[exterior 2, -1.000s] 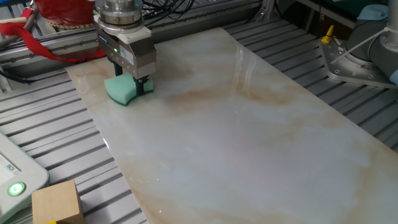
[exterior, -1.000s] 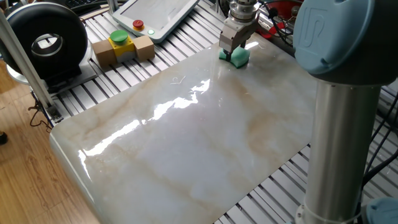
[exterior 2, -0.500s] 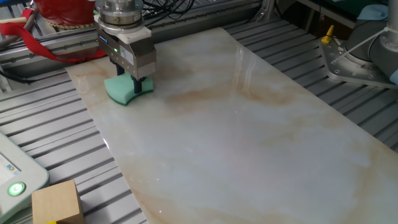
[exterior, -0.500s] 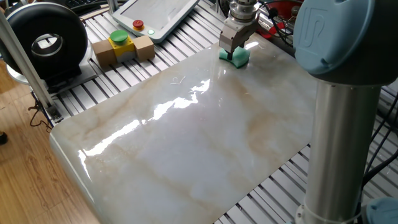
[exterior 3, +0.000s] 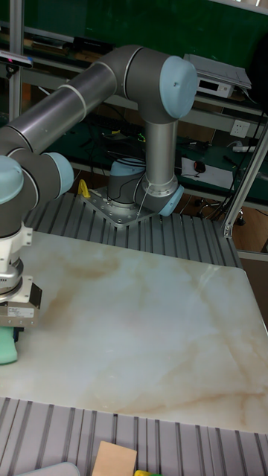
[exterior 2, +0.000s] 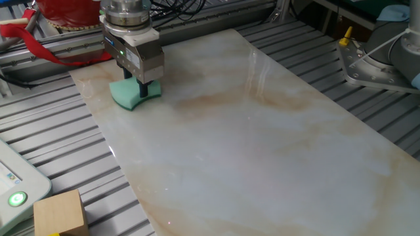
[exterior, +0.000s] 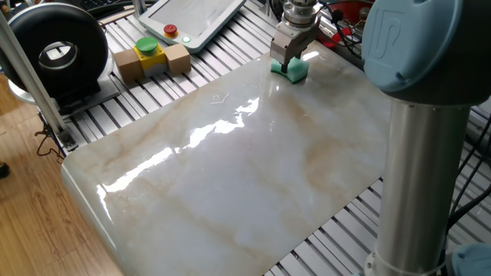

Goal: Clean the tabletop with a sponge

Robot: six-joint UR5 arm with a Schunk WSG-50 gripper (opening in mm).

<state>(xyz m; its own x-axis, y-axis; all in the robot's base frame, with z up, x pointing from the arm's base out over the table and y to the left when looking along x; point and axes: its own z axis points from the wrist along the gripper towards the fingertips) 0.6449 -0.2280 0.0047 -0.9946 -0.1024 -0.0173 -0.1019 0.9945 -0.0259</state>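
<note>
The teal-green sponge rests on the marble tabletop near one corner. My gripper points straight down over it, shut on the sponge and squeezing it between the fingers. The sponge's underside touches the slab. In the tall fixed view only part of the sponge shows at the left edge.
A yellow-and-green button on wooden blocks and a white pendant lie on the ribbed frame beside the slab. A black round device stands at the far left. The arm's grey column rises at the right. Red cloth and cables sit behind the gripper.
The gripper's fingers have closed a little; otherwise nothing has moved.
</note>
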